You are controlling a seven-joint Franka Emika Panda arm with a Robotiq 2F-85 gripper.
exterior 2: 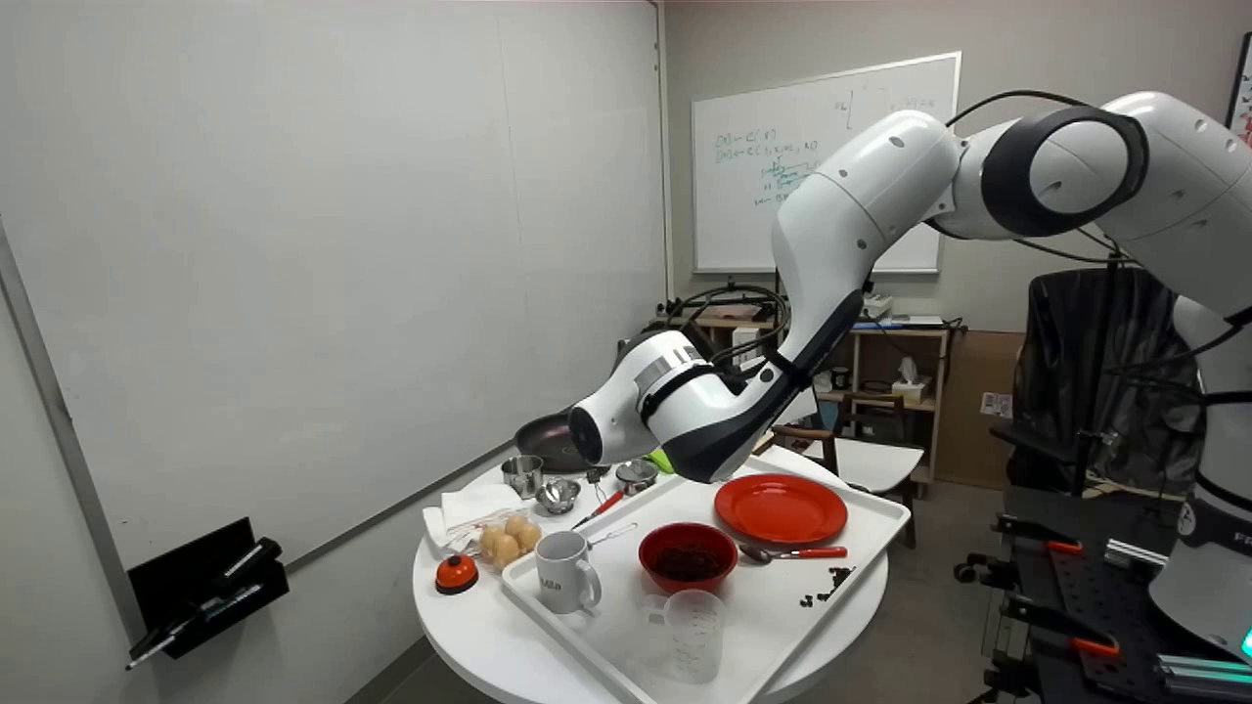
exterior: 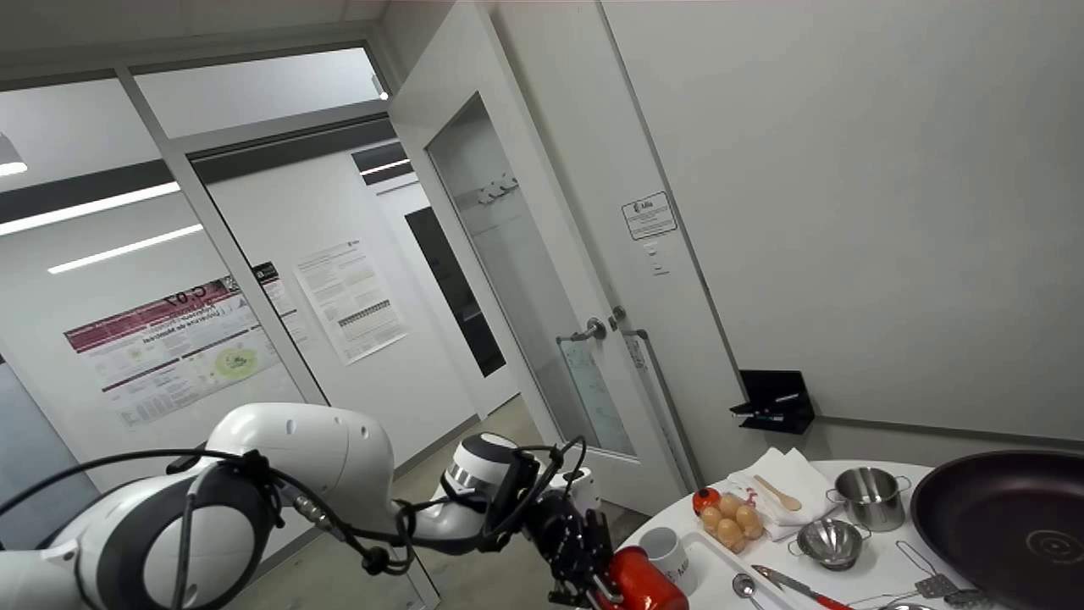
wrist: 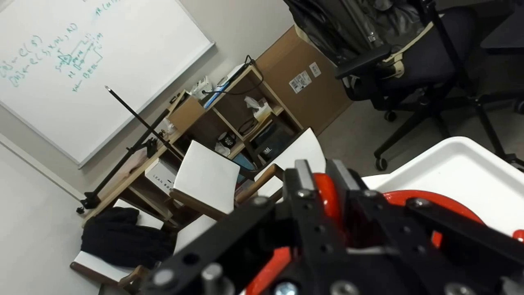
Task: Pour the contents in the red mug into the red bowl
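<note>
The red mug (exterior: 650,580) is bright red and glossy. My gripper (exterior: 603,586) is shut on it and holds it up, and it appears tipped toward its side. In the wrist view, a red curved part of the mug (wrist: 328,196) sits between the fingertips (wrist: 323,176). The inside of the mug does not show. In an exterior view, the red bowl (exterior 2: 649,559) stands on the white tray with dark pieces in it. There the arm's wrist hides my gripper and the mug.
The white tray (exterior 2: 782,640) also holds a grey-white cup (exterior 2: 564,572), a clear measuring cup (exterior 2: 694,636), a red plate (exterior 2: 781,508) and a red-handled spoon (exterior 2: 797,553). Dark bits (exterior 2: 836,579) lie on it. Eggs (exterior 2: 509,540), an orange service bell (exterior 2: 456,574) and steel bowls (exterior 2: 558,495) stand beside it.
</note>
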